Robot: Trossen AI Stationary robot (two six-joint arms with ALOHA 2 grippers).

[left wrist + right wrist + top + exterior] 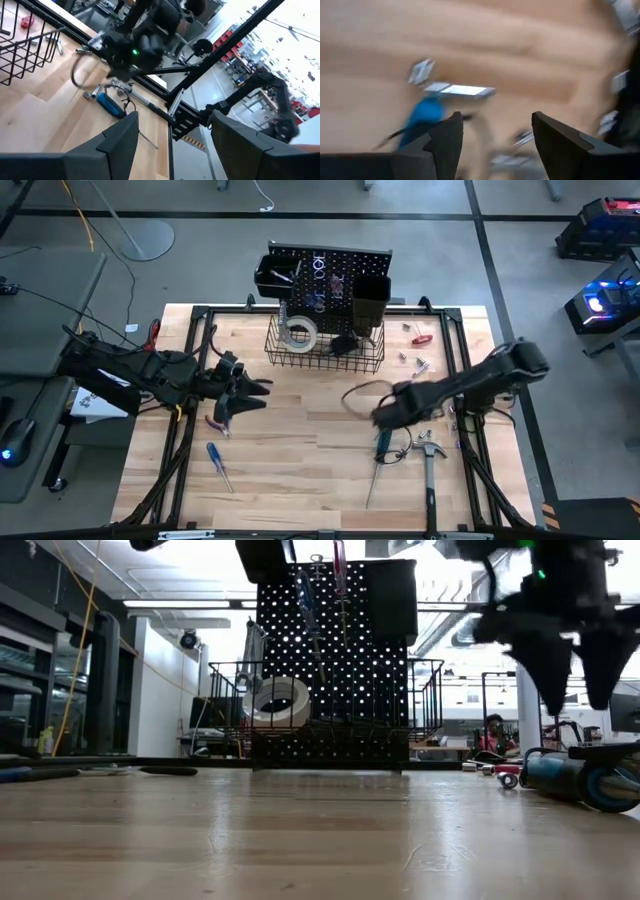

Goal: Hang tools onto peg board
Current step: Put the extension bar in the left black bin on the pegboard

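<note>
The peg board (330, 275) stands upright at the table's far edge. Its wire basket (325, 345) holds a white tape roll (298, 330). A blue-handled screwdriver (383, 445) and a black-handled hammer (430, 465) lie flat on the table at the near right. My right gripper (575, 675) hangs just above them, open, fingers pointing down, and nothing is between them; its wrist view shows the blue handle (427, 112) below. My left gripper (255, 388) is open and empty above the table's left half. Under it lie red-handled pliers (215, 423) and a second blue screwdriver (218, 465).
Small silver wrenches (415, 362) and a red-handled tool (422, 337) lie at the far right, beside the basket. A black frame (190, 430) runs along the table's edges. Bare wood (300, 470) lies between the two arms, toward the near edge.
</note>
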